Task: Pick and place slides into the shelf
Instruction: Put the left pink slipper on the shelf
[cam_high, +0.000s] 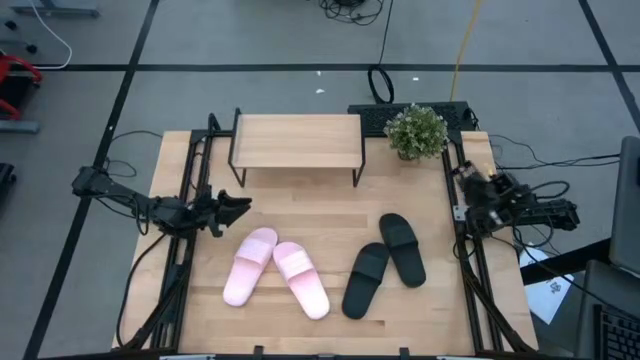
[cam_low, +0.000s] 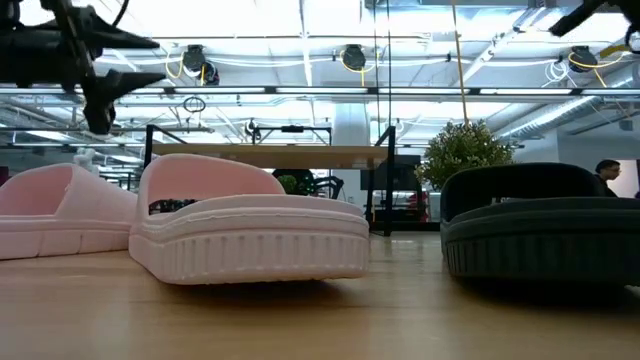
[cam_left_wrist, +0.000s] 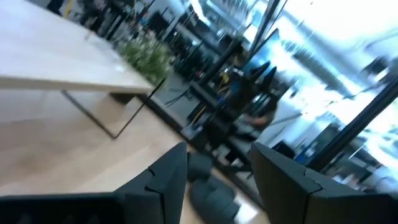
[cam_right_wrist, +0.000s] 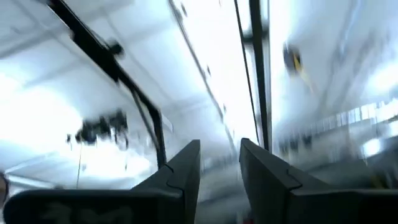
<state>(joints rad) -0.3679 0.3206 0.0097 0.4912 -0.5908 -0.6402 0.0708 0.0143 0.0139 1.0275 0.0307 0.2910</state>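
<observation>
Pale pink pair: you have the two pink slides (cam_high: 274, 277) lying left of centre on the tabletop (cam_high: 330, 210), heels apart and toes nearly touching, straps up, in front of the shelf.
Left gripper: your left gripper (cam_high: 236, 208) hangs above the table's left side, just up and left of the nearer pink slide, jaws apart and holding nothing; the left wrist view shows both fingers (cam_left_wrist: 163, 180) with a clear gap.
Step in hand: you are, by my reading, starting the reach for the first pink slide; nothing is on the shelf yet.
Doing it well: turn your wrist so the jaws straddle the wide strap or one side wall, come down squarely, and close only once the sole sits flat.
Shelf: the light-wood shelf (cam_high: 296, 140) stands at the back, bare on top, so take the left end first.
Black pair: the black slides (cam_high: 387, 262) lie right of centre, side by side at a slight angle.
Plant: mind the small potted plant (cam_high: 416, 131) just beside the shelf's right end.
Right gripper: your right gripper (cam_high: 474, 200) is moving at the table's right edge, jaws slightly apart, empty.
</observation>
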